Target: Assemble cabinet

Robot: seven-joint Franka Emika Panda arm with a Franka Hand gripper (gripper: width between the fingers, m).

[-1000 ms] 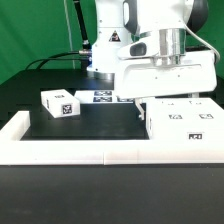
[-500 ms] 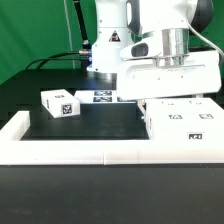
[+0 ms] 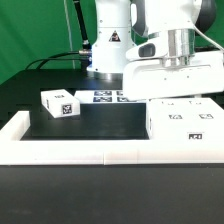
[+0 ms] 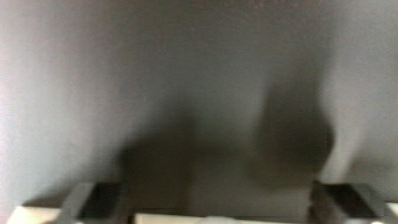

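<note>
The gripper (image 4: 217,203) is open. In the wrist view its two fingers (image 4: 89,200) stand far apart. Something white shows low between them, but it is too blurry to tell what it is, or if the fingers touch it. In the exterior view the gripper reaches down behind the big cabinet body (image 3: 185,125). That body sits on the black table (image 3: 95,122) at the exterior view's right. A small white block (image 3: 60,103) sits well apart, at the exterior view's left.

Claw (image 4: 217,203) slightly farther toward the exterior view's right.
</note>
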